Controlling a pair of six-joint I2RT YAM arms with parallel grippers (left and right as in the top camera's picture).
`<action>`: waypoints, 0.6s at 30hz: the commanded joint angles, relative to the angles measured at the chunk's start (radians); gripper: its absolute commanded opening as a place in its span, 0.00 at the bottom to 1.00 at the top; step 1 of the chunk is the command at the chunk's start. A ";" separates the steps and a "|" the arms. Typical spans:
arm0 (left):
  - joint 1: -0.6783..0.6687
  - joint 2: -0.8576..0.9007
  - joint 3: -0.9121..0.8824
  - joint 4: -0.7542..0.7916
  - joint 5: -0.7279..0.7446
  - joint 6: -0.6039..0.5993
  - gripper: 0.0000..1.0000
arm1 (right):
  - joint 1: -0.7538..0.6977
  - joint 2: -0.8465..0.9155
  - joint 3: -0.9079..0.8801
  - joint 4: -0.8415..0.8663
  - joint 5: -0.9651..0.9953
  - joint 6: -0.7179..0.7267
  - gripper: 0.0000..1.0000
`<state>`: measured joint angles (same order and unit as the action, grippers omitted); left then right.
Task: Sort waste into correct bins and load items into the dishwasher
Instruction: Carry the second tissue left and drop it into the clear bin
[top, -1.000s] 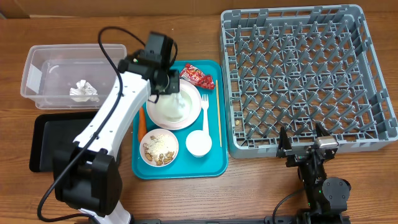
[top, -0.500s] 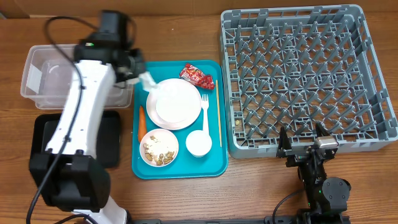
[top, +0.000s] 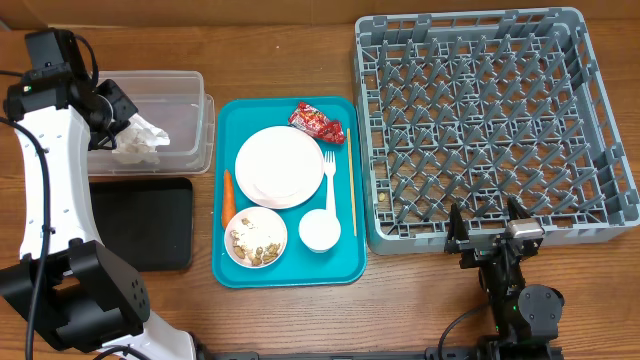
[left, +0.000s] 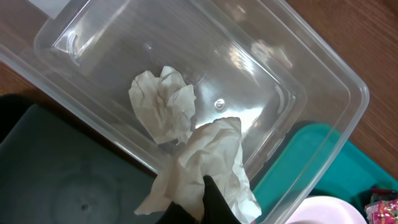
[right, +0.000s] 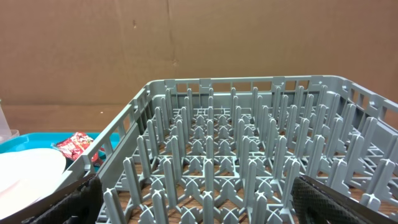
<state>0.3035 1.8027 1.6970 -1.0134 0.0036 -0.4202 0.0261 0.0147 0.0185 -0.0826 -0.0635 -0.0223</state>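
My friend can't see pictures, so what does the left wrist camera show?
The left gripper pinches a crumpled white napkin over a clear tub, where another crumpled napkin lies inside. A black tray sits beside the tub at lower left, and a teal tray peeks in at lower right.

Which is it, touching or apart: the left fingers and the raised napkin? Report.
Touching. The left wrist view shows the dark left fingers pinching the raised napkin at its lower edge, no gap between them, above the tub.
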 joint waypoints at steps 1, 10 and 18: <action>-0.003 -0.024 0.017 0.022 0.020 -0.014 0.04 | 0.000 -0.011 -0.011 0.004 0.002 -0.001 1.00; -0.018 -0.024 -0.119 0.169 0.020 -0.014 0.04 | 0.000 -0.011 -0.011 0.004 0.002 -0.001 1.00; -0.037 -0.024 -0.270 0.370 0.055 -0.014 0.12 | 0.000 -0.011 -0.011 0.005 0.002 -0.001 1.00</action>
<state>0.2787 1.7962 1.4567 -0.6727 0.0307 -0.4206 0.0261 0.0147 0.0185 -0.0826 -0.0635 -0.0223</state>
